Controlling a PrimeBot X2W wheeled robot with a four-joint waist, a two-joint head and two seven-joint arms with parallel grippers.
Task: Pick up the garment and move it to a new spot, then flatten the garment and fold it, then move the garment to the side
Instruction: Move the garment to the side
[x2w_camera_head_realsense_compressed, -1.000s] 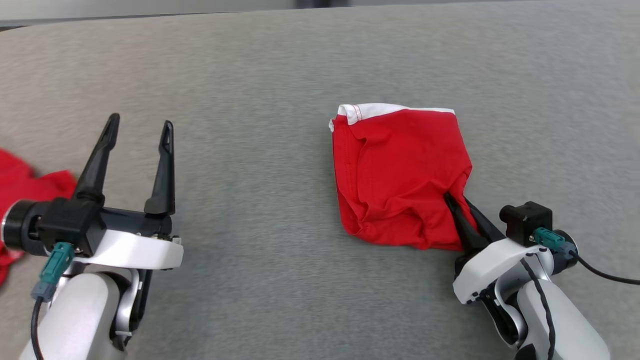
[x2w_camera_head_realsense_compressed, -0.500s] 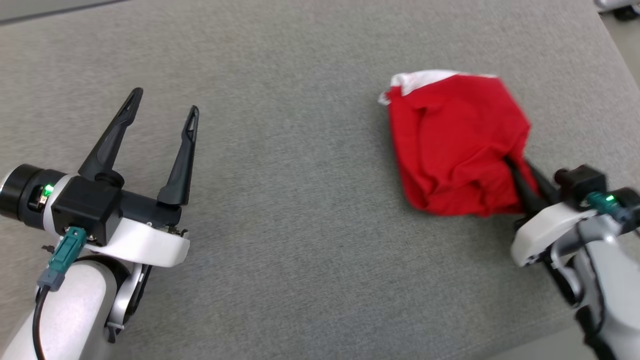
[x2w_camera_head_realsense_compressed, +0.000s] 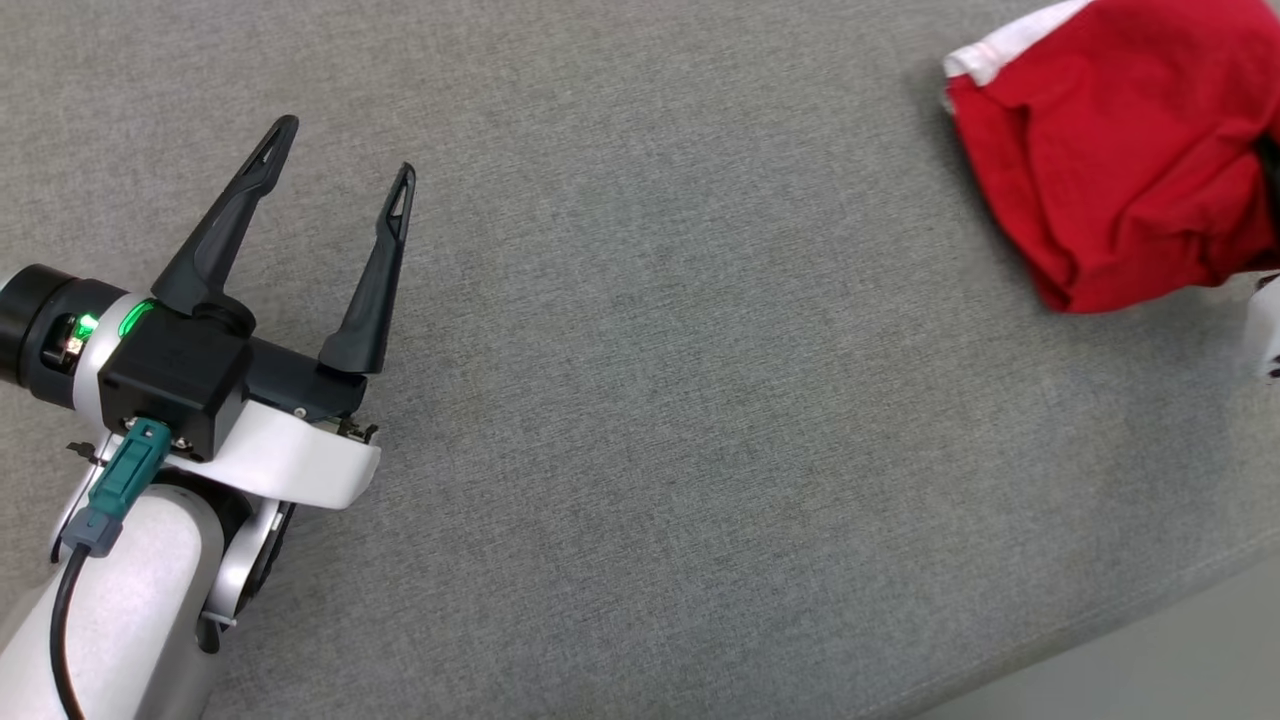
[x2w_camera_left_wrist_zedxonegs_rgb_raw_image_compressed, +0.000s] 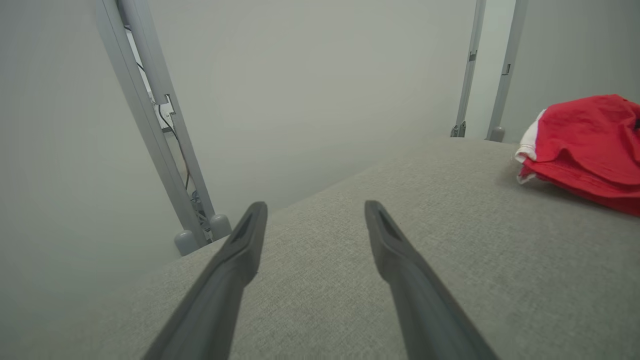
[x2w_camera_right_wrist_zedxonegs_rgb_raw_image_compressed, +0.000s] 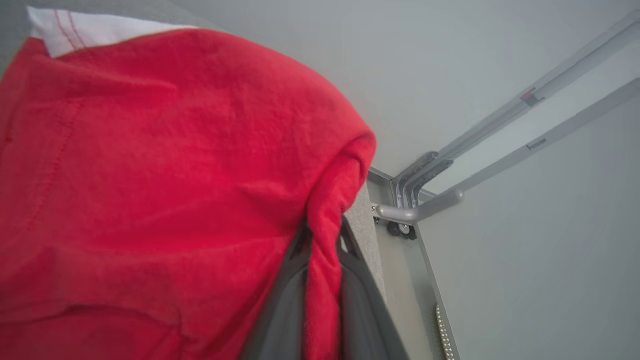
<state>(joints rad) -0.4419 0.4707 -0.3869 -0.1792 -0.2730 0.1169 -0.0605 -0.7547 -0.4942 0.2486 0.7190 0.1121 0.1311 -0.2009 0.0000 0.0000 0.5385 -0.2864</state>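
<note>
Garment (x2w_camera_head_realsense_compressed: 1110, 150), red with a white band, sits bunched on the grey table (x2w_camera_head_realsense_compressed: 700, 400), far right in head view, near the table's right edge. Left gripper (x2w_camera_head_realsense_compressed: 345, 150) hangs over the table's left part, fingers spread wide with nothing between them, well apart from the garment. Right gripper (x2w_camera_right_wrist_zedxonegs_rgb_raw_image_compressed: 322, 235) is pinched tight on a fold of red cloth, fabric squeezed between both fingers. Teal connector (x2w_camera_head_realsense_compressed: 125, 475) is plugged in at the left wrist, with a green LED (x2w_camera_head_realsense_compressed: 130, 318) lit above it.

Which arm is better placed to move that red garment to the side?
The right, probably. The right gripper is shut on a fold of the red garment and could simply carry it. The left gripper hangs open, well apart from it across the grey surface.
</note>
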